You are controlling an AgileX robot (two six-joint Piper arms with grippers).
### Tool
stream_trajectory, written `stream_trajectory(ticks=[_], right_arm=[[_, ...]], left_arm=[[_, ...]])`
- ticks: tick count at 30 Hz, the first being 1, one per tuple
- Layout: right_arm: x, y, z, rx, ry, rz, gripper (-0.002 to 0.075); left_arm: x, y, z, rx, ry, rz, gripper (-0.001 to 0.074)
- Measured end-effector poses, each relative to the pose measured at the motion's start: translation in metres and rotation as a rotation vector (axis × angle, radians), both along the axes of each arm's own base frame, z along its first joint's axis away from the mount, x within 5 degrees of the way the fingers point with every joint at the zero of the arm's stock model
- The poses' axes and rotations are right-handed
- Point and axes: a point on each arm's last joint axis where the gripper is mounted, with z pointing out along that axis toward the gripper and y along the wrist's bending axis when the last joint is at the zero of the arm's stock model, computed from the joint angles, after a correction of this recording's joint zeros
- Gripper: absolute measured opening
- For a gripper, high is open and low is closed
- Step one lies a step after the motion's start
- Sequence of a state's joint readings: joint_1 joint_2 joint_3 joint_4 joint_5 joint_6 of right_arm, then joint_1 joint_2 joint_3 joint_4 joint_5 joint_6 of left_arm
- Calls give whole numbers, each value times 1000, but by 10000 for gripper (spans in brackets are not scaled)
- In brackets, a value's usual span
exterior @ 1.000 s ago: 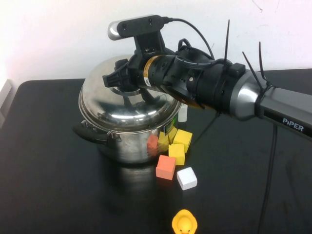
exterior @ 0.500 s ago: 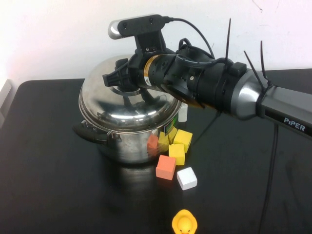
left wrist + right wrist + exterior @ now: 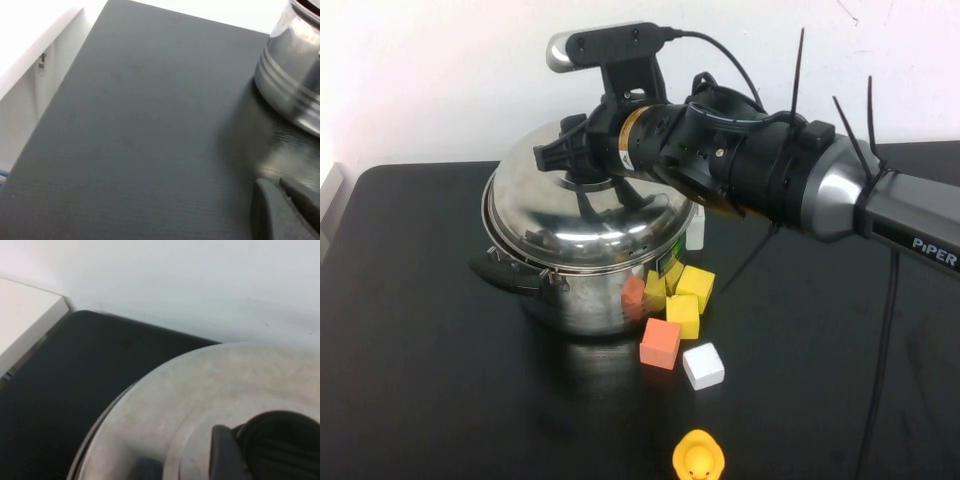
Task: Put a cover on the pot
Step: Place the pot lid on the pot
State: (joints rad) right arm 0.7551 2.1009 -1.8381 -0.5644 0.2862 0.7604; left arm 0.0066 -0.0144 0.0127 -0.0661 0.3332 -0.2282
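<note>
High view first: my right gripper (image 3: 570, 160) sits in the upper middle of the frame, directly over the crown of the lid (image 3: 582, 222), and the lid now lies on the pot (image 3: 590, 290) at left of centre on the black table (image 3: 420, 380). A second ago the lid already sat level on the pot; now it looks much the same, and its rim looks to ride the pot's lip all the way round the part I can see. My wrist has meanwhile risen a little. I read that as the cover being down — the task looks all but finished, with only the release and retreat left to me.

Whether my right fingers are clamped on the knob (image 3: 280, 440) or already parted I cannot tell; the right wrist view shows the dark knob at its lower right against the pale dome, close under the camera, and nothing clearer.

My left gripper (image 3: 287, 210) is parked low over bare table, showing only as dark fingertips at the lower right of the left wrist view — they look nearly together. The pot's steel wall fills that view's upper right corner, apart from it.

Coloured blocks (image 3: 675, 320) lie beside the pot's right foot, a rubber duck (image 3: 698, 458) at the bottom edge.
</note>
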Motion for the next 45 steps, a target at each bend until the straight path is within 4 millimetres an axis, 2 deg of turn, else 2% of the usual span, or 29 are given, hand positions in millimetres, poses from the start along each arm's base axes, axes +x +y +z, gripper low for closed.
stream_trajectory(ticks=[25,32,45], right_arm=[[0,1,1,26,2,7,354],[2,3,-8,9,18,3,354],[2,3,-9,-25,0,23,362]], left_arm=[[0,0,0,-5,0,2,-1],[0,0,0,-5,0,2,-1],[0,0,0,-5,0,2,-1]])
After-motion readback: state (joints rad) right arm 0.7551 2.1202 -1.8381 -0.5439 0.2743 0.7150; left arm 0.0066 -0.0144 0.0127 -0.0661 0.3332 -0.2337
